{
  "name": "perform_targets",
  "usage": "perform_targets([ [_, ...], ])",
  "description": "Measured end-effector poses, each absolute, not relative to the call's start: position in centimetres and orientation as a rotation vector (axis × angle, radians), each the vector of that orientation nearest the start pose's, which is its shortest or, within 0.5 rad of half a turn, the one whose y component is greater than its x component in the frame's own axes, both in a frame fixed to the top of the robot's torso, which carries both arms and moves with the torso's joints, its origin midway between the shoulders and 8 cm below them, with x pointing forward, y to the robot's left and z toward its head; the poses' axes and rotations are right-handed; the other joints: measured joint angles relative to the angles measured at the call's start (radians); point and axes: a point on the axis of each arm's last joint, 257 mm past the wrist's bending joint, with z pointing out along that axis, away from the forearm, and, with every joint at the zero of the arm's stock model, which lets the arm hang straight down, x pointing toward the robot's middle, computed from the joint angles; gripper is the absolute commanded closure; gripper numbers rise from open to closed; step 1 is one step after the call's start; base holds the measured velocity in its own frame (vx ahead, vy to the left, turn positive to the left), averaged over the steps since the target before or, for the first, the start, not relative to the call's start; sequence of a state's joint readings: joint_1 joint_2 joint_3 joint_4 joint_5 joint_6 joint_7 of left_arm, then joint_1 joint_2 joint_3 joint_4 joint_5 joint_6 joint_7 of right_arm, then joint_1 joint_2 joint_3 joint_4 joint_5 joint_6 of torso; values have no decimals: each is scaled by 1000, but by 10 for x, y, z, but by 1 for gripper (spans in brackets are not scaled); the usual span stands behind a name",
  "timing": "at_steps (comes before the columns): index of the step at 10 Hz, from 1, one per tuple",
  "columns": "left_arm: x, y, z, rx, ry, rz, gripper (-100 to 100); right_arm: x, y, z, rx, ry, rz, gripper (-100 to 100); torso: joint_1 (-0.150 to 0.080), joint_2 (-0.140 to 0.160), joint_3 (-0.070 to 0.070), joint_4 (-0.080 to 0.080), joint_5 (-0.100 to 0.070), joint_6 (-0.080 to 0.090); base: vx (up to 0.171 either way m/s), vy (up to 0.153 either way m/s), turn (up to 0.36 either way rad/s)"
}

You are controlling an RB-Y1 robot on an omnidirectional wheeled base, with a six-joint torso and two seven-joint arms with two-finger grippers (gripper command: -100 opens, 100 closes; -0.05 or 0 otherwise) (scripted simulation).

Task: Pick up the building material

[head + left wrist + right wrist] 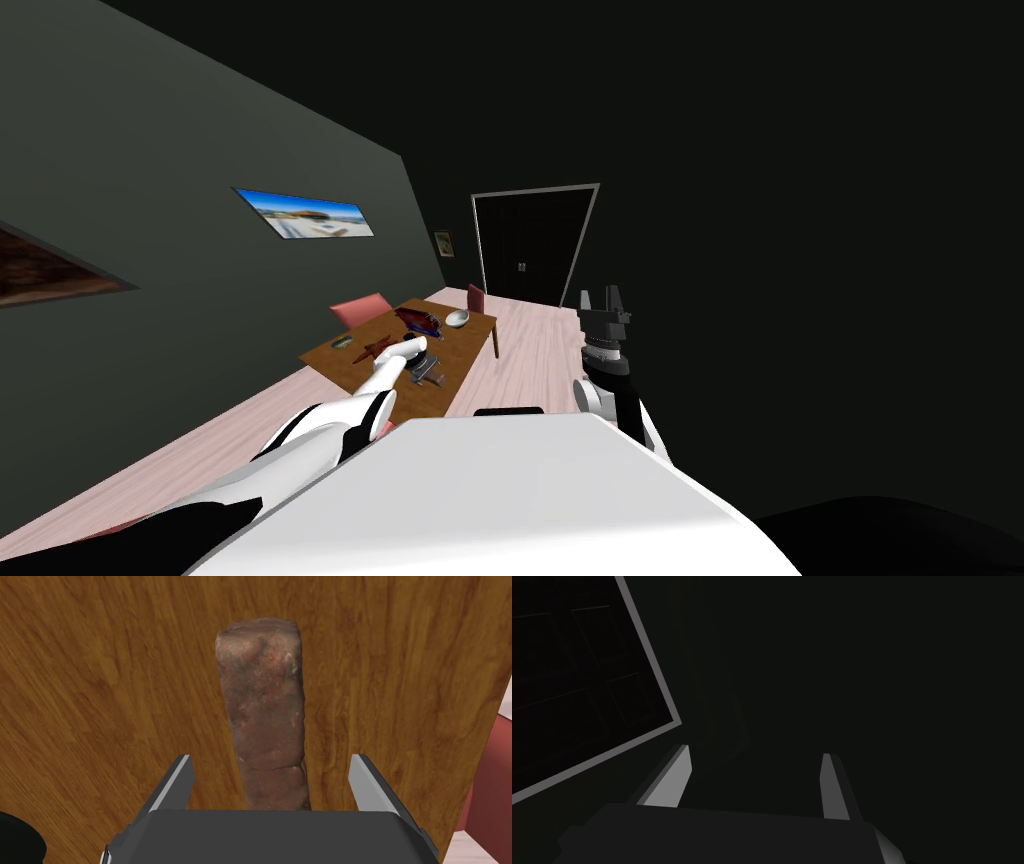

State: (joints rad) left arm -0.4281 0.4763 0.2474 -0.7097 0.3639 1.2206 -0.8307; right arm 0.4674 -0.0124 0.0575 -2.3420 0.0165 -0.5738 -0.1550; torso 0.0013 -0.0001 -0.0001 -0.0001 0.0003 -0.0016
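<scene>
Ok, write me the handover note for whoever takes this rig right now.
Left gripper: open, over the brick, one finger to each side of its near end, gaps on both sides, no contact.
Right gripper: open, empty, raised on my right, idle.
Brick: reddish, lies flat on the wooden table, lengthwise along the left gripper's line.
Done: reach and alignment.
Left: lower if needed, close on the brick, lift.

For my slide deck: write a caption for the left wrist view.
Open left gripper straddles the near end of a reddish-brown brick on the wooden table, not yet gripping it.
</scene>
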Motion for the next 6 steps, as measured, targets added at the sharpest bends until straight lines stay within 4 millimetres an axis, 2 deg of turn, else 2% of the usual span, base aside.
perform_targets([
  [3,362,440,-500,-1684,2590,-17,-100,320,-249,73,562,483,1545,0,1,0,0,0,0,0,11,37,-19],
  [4,362,440,-501,-1684,2588,-17,100,320,-249,73,562,483,1545,0,0,0,0,0,0,0,0,0,0],
  [6,361,440,-501,-1689,2587,-15,100,320,-249,73,562,483,1545,0,-1,0,0,0,0,1,-1,1,6],
])
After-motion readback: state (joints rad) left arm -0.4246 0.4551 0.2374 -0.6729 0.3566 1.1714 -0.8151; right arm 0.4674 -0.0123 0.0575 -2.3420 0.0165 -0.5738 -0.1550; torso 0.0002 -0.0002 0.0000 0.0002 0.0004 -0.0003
